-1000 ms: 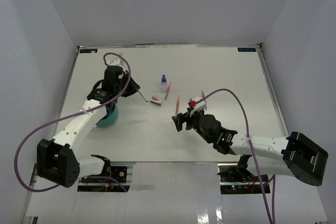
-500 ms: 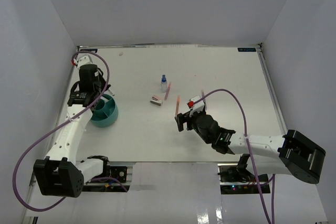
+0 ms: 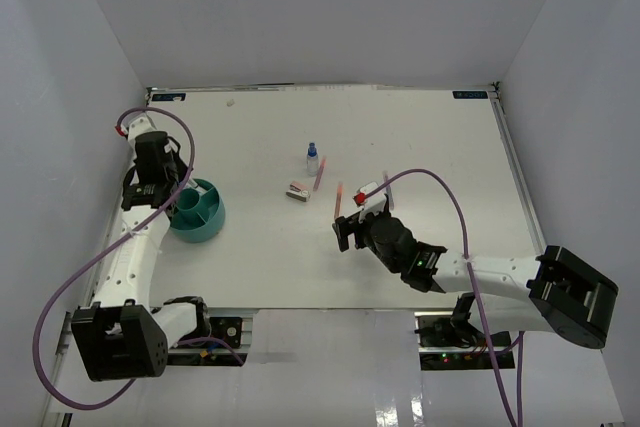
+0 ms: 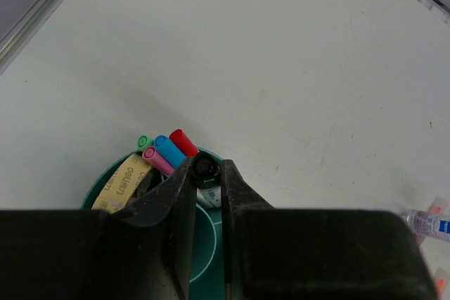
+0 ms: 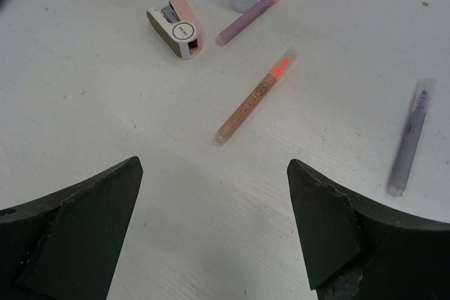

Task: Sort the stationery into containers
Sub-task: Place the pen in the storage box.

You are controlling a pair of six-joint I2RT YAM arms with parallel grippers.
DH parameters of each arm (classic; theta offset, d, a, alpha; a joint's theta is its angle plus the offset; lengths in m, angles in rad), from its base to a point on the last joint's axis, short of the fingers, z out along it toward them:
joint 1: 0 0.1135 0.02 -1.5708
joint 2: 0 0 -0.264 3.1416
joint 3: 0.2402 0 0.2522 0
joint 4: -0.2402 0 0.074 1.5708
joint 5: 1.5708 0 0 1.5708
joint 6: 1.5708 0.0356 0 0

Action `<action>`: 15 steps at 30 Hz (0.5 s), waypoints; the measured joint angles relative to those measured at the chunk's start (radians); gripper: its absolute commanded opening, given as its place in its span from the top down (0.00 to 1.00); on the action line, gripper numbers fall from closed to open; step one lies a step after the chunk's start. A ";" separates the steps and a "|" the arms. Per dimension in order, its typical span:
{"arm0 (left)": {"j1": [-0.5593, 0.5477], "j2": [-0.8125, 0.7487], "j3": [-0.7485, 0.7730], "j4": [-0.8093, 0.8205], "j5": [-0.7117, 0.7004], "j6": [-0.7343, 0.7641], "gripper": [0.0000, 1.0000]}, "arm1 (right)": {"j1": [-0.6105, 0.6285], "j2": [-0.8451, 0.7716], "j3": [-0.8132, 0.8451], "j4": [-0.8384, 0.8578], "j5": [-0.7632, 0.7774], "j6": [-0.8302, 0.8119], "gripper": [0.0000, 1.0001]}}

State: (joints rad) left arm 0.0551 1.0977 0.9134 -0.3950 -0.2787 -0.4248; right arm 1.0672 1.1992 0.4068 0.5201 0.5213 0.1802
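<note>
The teal cup (image 3: 205,227) stands at the left of the table. My left gripper (image 3: 178,195) hangs over it, shut on a black-capped pen (image 4: 204,167) whose lower end is inside the cup (image 4: 207,244). Red (image 4: 183,142), blue (image 4: 169,150), pink and green markers and a tan labelled piece (image 4: 125,180) stand in the cup. My right gripper (image 3: 345,233) is open and empty above the table; in front of it lie an orange pen (image 5: 254,96), a purple pen (image 5: 254,9), a grey pen (image 5: 409,138), the pink-white block (image 5: 177,31) and the blue-capped bottle (image 3: 312,157).
White walls close in the table on the left, back and right. The purple cables loop beside both arms. The bottle, block and pens lie close together at mid-table (image 3: 297,190).
My left arm has swung from mid-table to the left and now holds the pen over the teal cup. My right gripper has shifted only slightly and stays open.
</note>
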 measured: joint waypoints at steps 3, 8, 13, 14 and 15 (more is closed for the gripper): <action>0.012 0.002 -0.010 0.009 0.013 0.001 0.67 | 0.000 0.000 0.002 -0.002 0.004 0.000 0.10; 0.024 0.002 -0.021 0.016 0.040 0.005 0.46 | -0.012 0.012 0.018 -0.032 0.037 0.008 0.09; 0.028 0.002 -0.023 0.023 0.083 0.006 0.22 | -0.111 0.045 0.059 -0.127 0.043 0.079 0.06; 0.028 0.002 -0.023 0.025 0.093 0.008 0.19 | -0.144 0.051 0.066 -0.148 0.036 0.097 0.06; 0.028 0.002 -0.023 0.026 0.106 0.009 0.17 | -0.179 0.056 0.072 -0.171 0.027 0.111 0.05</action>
State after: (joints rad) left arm 0.0834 1.0996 0.8909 -0.3687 -0.1730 -0.4160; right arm 0.8879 1.2552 0.4786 0.3496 0.5480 0.2913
